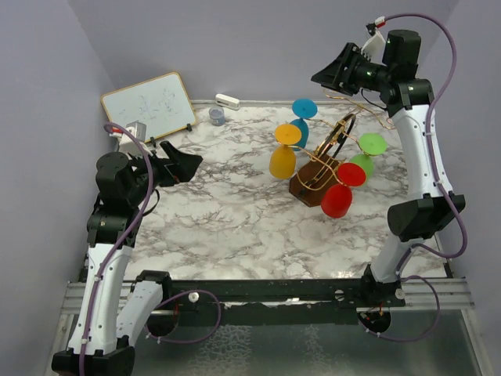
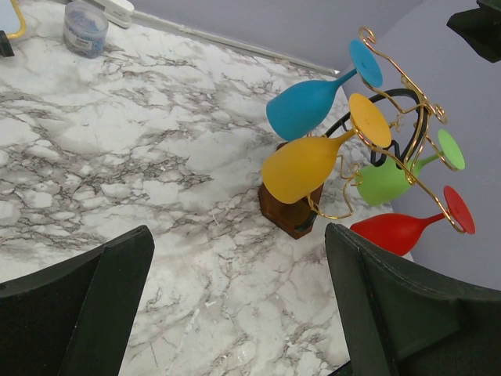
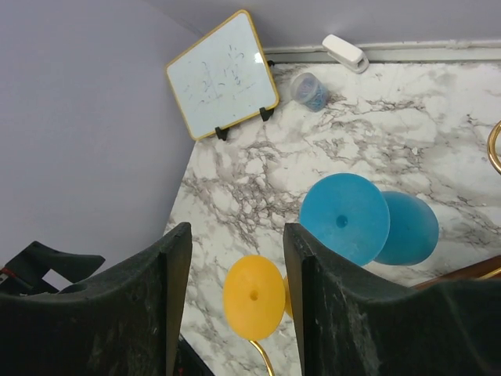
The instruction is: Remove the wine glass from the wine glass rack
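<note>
The marbled worktop [image 1: 219, 223] is carrying the wine glass rack [image 1: 319, 168] right of centre, its gold wire rising from a dark wooden base. Four glasses are hanging from it by their feet, bowls down: the yellow glass [image 1: 282, 159] and blue glass [image 1: 301, 119] on its left side, the green glass [image 1: 366, 159] and red glass [image 1: 337, 200] on its right. The left fingers [image 2: 78, 313] are standing wide apart and empty, well to the rack's left; the right fingers [image 3: 117, 313] are hovering above its far side, parted more narrowly and gripping nothing.
</note>
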Motion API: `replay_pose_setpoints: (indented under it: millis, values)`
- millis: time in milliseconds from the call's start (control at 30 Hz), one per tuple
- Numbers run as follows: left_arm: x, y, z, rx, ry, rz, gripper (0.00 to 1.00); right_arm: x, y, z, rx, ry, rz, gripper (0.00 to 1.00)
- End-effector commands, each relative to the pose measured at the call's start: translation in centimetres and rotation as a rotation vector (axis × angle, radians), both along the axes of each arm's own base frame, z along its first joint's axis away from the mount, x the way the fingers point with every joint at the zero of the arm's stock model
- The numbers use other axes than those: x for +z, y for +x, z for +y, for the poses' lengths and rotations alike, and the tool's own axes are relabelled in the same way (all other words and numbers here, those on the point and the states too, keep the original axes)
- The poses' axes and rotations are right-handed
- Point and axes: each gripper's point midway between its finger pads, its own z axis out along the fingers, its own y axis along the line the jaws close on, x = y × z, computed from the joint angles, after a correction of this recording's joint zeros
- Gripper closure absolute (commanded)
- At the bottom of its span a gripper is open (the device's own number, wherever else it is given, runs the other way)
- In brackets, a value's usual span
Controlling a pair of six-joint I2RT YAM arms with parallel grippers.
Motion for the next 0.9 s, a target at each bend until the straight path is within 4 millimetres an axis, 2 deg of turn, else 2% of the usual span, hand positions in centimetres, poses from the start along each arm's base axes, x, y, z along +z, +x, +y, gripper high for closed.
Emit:
replay_pose_setpoints:
  millis: [0, 133, 600, 867]
  values:
    - [0.5, 0.0, 0.2, 0.016, -0.005, -0.018, 0.07, -0.5, 0.4, -0.2, -0.001, -0.023, 0.022, 0.48]
    - [0.0, 0.0, 0.2, 0.02, -0.006, -0.006, 0.07, -1.6, 0.6, -0.4, -0.01, -0.047, 0.05, 0.44]
    - [-1.4, 0.2, 0.1, 0.021, -0.021, 0.025, 0.07, -7.6, 1.2, -2.1, -0.047, -0.196, 0.164, 0.48]
    - [-2.1, 0.1, 0.1, 0.024, -0.022, 0.04, 0.07, -9.2, 1.7, -2.7, -0.069, -0.237, 0.182, 0.49]
